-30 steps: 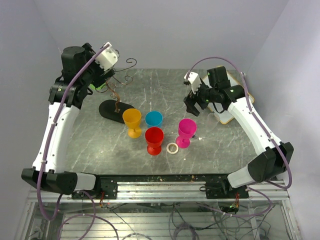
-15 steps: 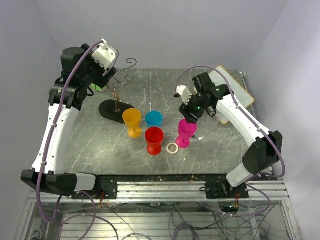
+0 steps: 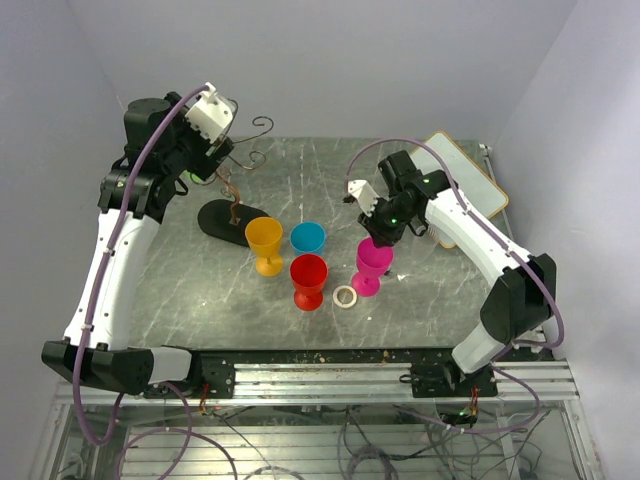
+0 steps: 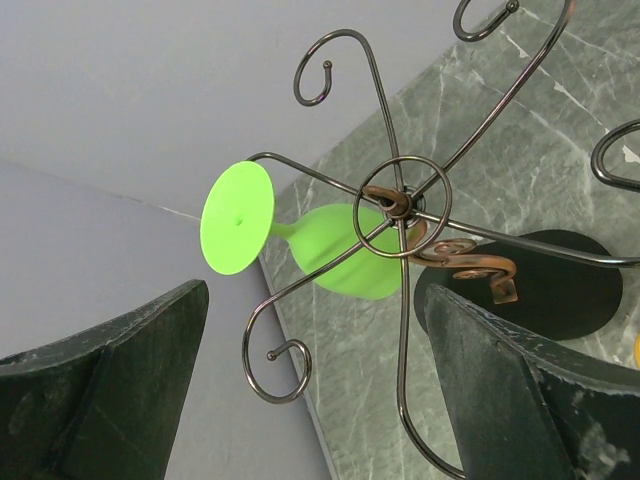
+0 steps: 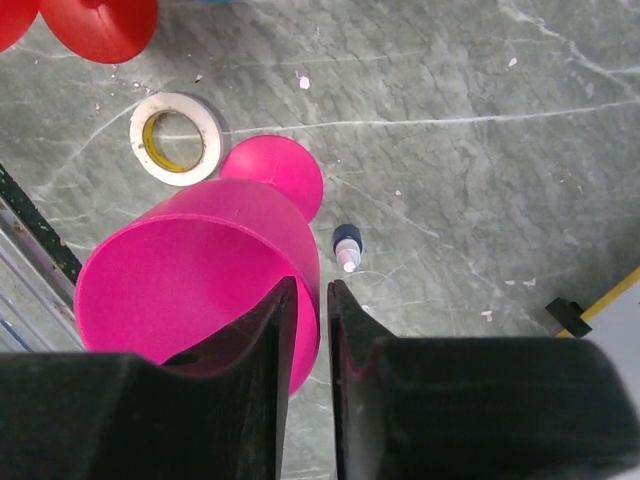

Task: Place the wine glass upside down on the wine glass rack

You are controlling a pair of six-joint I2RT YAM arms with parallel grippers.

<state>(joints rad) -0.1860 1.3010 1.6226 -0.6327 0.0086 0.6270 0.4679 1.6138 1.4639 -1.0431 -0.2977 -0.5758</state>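
A pink wine glass (image 3: 372, 262) stands upright on the marble table, right of centre. My right gripper (image 3: 380, 238) has come down on its rim. In the right wrist view one finger sits inside the pink bowl (image 5: 190, 280) and the other outside, so the gripper (image 5: 312, 290) pinches the wall. The wine glass rack (image 3: 233, 195), a dark wire tree on a black oval base, stands at the back left. A green glass (image 4: 350, 250) hangs on one of its arms, foot outward. My left gripper (image 4: 315, 300) hovers wide open above the rack's top.
Orange (image 3: 264, 238), blue (image 3: 307, 237) and red (image 3: 308, 275) glasses stand in a cluster mid-table. A tape ring (image 3: 345, 296) lies next to the pink glass's foot, and a small capped bottle (image 5: 347, 247) beside it. A white board (image 3: 470, 180) lies at the back right.
My right arm dropped onto the pink glass's rim, and its jaws closed on the wall. The left arm barely moved.
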